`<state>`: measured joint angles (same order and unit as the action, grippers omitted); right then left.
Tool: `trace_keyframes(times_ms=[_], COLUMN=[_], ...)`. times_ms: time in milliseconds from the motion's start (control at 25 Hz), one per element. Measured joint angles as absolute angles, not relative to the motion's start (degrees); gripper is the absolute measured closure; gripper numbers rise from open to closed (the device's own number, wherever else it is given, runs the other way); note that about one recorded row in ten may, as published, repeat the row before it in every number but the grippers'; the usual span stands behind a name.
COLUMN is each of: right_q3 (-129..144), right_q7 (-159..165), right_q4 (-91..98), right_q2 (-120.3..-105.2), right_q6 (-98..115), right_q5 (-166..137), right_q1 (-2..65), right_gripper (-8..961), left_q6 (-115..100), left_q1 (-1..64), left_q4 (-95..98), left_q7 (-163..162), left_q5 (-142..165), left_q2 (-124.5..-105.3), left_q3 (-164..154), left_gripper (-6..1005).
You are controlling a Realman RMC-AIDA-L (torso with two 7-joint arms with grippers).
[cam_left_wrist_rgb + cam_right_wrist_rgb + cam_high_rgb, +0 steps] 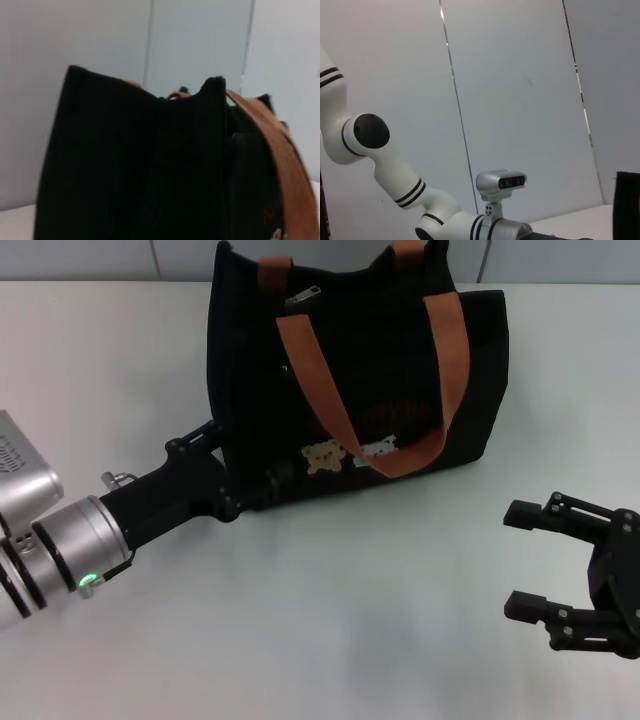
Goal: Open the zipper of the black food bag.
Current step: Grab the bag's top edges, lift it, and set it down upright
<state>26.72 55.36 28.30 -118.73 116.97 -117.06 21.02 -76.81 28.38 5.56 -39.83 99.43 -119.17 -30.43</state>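
The black food bag (pixel 400 370) stands on the white table, one looped brown-orange strap (pixel 310 360) draped across the front and two small bear patches (pixel 322 457) near its lower edge. The zipper's silver pull tab (pixel 303 296) sits by the top edge, toward the bag's left end. My left gripper (pixel 262 488) reaches in against the bag's lower left corner, black against black fabric. The left wrist view is filled by the bag's side (pixel 150 175) and one strap (pixel 280 150). My right gripper (pixel 518 560) hovers open over bare table, well right of and nearer than the bag.
The white table (pixel 350 620) spreads around the bag, with a pale panelled wall (pixel 100 258) behind it. The right wrist view shows that wall (pixel 520 100) and the left arm's white links (pixel 385 165).
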Motion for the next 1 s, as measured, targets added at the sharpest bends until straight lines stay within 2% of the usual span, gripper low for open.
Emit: trace_keyframes(times_ms=[360,560,760,1000], right_q3=[26.72,26.72,26.72,26.72], right_q7=[55.34,55.33,55.33,55.34], right_q4=[28.3,28.3,28.3,28.3], right_q2=[-118.91,-118.91,-118.92,-118.92], right_q6=[116.89,116.81,116.78,116.38], right_q5=[-117.08,-117.11,-117.15,-117.16], right_q1=[20.64,20.55,20.56,20.57], right_gripper=[123,123,123,123], left_q6=[-75.08,-75.1,-74.97,-76.26], left_q1=[28.57,28.65,28.83,28.19], left_q4=[1.38,1.35,1.27,2.14], left_q7=[-30.14,-29.36,-29.14,-28.78], left_q5=[97.73,97.7,97.75,98.06], left_q2=[-119.18,-119.18,-119.17,-118.88], left_q3=[-26.65,-26.63,-26.65,-26.78], left_gripper=[348,589,784,820])
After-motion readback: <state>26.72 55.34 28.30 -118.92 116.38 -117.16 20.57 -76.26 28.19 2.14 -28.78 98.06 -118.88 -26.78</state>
